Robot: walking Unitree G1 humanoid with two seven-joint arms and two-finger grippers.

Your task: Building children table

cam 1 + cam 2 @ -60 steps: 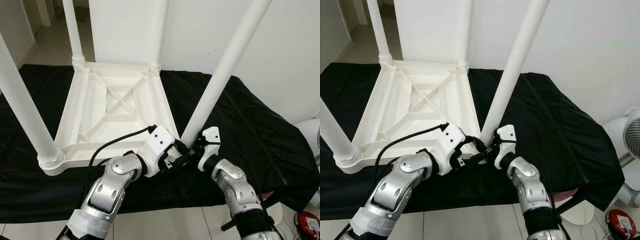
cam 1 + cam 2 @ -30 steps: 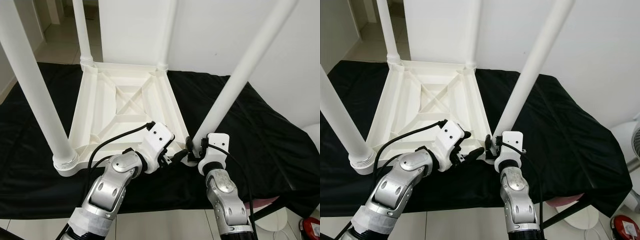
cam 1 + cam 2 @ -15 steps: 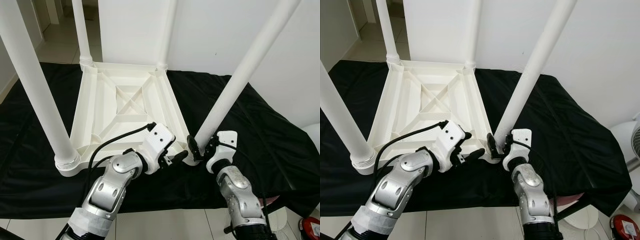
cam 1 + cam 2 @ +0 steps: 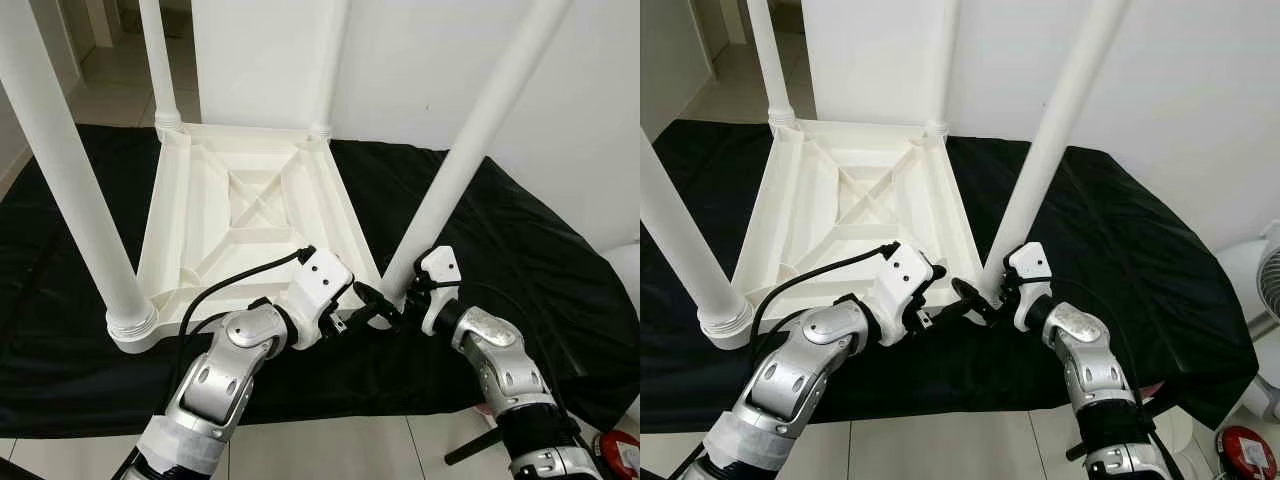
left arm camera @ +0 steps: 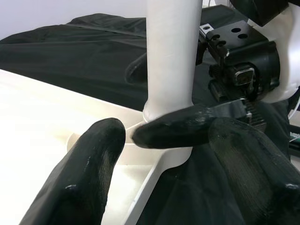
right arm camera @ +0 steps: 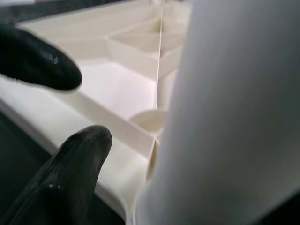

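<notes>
White children's table [image 4: 240,215] is lying upside down on a black cloth [image 4: 520,260], legs pointing up so they can be fitted. Left pincer [image 4: 372,309], fingers apart, is sitting at the near right corner, just short of the leg's base. Near-right leg [image 4: 470,150] is leaning in its corner socket. Right pincer [image 4: 405,297] is hugging the leg's base, fingers apart around it, probably seating it.

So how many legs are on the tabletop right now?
4. Far left corner; far right corner; near left corner; near right corner, leaning, with the left gripper and right gripper at its base on the tabletop.
</notes>
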